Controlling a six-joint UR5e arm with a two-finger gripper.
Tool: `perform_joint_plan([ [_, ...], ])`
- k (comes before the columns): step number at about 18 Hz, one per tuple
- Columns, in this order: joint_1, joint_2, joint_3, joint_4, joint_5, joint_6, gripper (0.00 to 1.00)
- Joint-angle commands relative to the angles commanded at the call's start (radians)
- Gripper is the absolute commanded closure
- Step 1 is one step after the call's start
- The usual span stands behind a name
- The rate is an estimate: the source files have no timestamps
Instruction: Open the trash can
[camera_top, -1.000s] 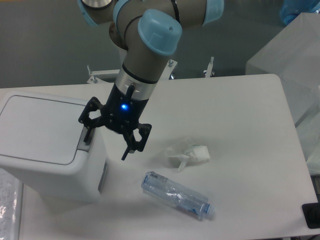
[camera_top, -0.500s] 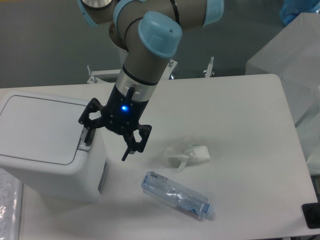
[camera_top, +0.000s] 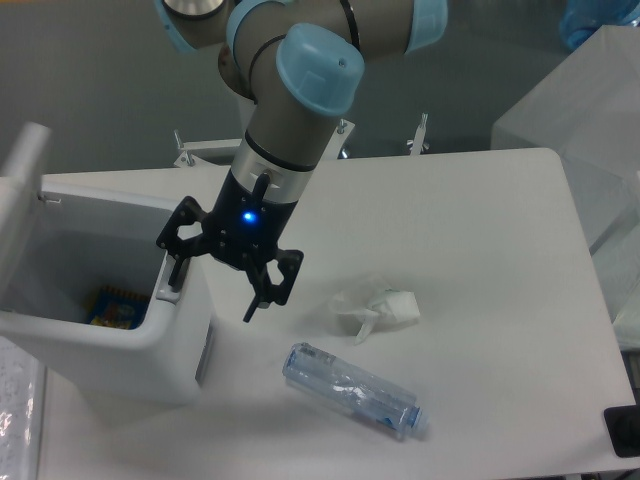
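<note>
Camera view shows me the trash can (camera_top: 110, 345) at the table's (camera_top: 480, 240) left edge, lid (camera_top: 22, 175) swung upright on its far-left side, my gripper (camera_top: 215, 285) spread open, grasping nothing, over its right rim.

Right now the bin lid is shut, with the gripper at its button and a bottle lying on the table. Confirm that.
Not quite: the lid is swung up, and the bin stands open with something colourful inside, as the camera view shows. The rest holds: the gripper is at the button edge and the bottle lies on the table.
</note>
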Motion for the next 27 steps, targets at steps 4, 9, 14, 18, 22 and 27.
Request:
perform_joint_plan([
  [4,0.014,-0.002,0.049,0.008,0.002,0.005,0.0],
  [9,0.072,-0.02,0.061,0.106,0.011,0.025,0.0],
  [14,0.155,-0.046,0.058,0.149,0.015,0.113,0.0],
  [18,0.233,-0.096,0.054,0.152,0.017,0.201,0.0],
  [22,0.301,-0.176,0.039,0.15,0.075,0.345,0.0],
  [27,0.321,-0.27,0.04,0.146,0.414,0.529,0.0],
])
